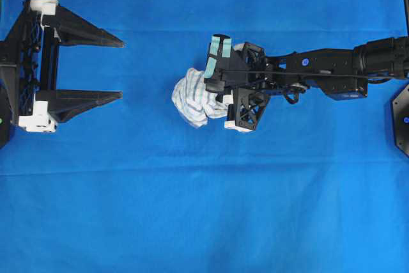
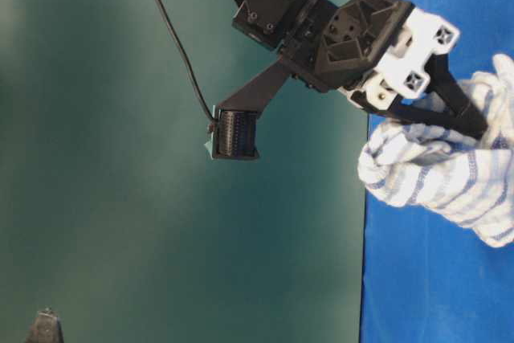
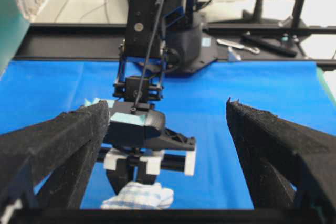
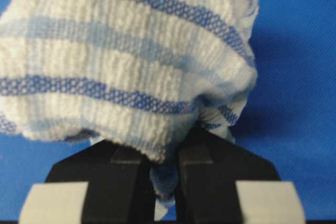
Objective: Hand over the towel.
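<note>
The towel (image 1: 192, 97), a bunched white cloth with blue checks, is in my right gripper (image 1: 214, 91) near the middle of the blue table. The right wrist view shows both black fingers (image 4: 128, 174) pinched on a fold of the towel (image 4: 126, 61), which fills most of that view. In the table-level view the towel (image 2: 442, 170) rests on the surface, held by the right gripper (image 2: 458, 122). My left gripper (image 1: 121, 68) is wide open and empty at the far left, pointing at the towel, well apart from it. In the left wrist view the towel (image 3: 139, 196) shows between the open left gripper's (image 3: 167, 106) fingers, far ahead.
A plain blue covering (image 1: 204, 209) spans the table. A black arm base (image 1: 402, 119) sits at the right edge. Beyond the table's far edge lie a black frame and tools (image 3: 236, 45). A green wall (image 2: 120, 198) fills the table-level view's left.
</note>
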Controlling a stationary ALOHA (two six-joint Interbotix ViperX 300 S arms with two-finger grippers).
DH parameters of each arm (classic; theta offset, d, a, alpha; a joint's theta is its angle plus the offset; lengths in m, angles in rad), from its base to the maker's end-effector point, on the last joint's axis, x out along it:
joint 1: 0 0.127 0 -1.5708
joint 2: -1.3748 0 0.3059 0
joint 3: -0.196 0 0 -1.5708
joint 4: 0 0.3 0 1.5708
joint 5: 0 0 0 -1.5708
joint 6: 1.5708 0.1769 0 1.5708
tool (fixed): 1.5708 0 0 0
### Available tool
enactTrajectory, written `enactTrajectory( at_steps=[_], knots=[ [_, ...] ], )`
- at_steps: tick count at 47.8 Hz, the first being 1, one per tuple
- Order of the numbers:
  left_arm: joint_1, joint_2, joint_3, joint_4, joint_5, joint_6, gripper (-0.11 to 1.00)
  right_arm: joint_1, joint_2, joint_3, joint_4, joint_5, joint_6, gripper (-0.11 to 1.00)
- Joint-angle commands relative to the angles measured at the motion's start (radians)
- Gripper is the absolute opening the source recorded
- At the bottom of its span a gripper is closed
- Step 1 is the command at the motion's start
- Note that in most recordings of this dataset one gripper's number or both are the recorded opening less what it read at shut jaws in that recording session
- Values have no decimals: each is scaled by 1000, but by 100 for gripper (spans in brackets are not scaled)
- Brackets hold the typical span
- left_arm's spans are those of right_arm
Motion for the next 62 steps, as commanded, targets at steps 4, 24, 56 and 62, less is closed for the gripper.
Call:
enactTrajectory(
  at_steps=[4, 24, 56, 62],
  knots=[
    [-2, 0, -12, -2, -11, 0, 94, 0, -18, -17, 3, 12, 0, 7],
    [-2, -2, -12, -2, -9, 2, 94, 0, -83, -12, 0, 15, 2, 66],
    [-2, -2, -2, -2, -11, 2, 94, 0, -683, 186, -44, -250, -11, 70],
    [-2, 0, 3, 0, -11, 2, 94, 0, -730, 239, -44, -284, -11, 70]
  ],
)
